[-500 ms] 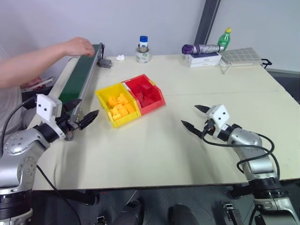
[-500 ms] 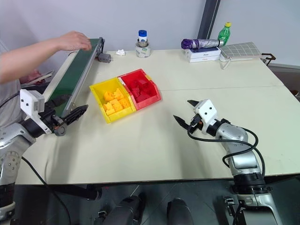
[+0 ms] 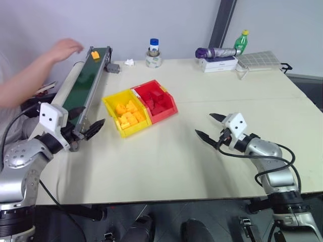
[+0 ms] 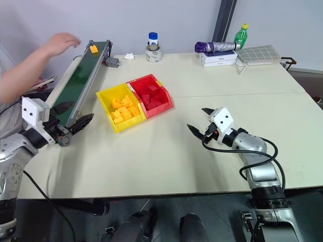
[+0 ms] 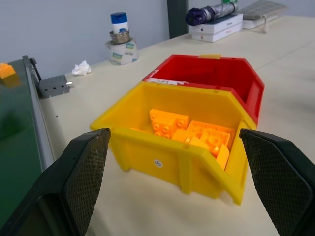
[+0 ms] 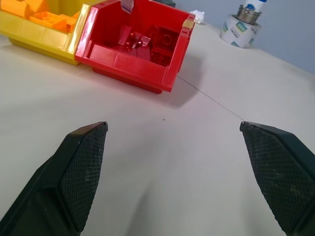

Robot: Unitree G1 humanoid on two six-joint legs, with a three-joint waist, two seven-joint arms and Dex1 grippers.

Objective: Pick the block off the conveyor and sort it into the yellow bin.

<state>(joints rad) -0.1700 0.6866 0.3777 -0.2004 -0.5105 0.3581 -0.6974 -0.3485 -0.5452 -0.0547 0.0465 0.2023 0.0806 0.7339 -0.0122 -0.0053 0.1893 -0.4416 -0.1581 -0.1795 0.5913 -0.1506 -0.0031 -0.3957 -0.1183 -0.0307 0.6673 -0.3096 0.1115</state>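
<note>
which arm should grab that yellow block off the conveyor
Probably the left. The left gripper hangs open beside the conveyor carrying the block; the right gripper sits across the table, beyond the yellow bin.

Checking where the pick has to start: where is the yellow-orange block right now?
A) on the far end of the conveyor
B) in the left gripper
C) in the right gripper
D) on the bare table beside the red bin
A: the block lies on the conveyor at its far end, near the person's hand.

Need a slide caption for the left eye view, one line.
Yellow-orange block rides the conveyor toward the open left hand; yellow bin waits beside it.
</note>
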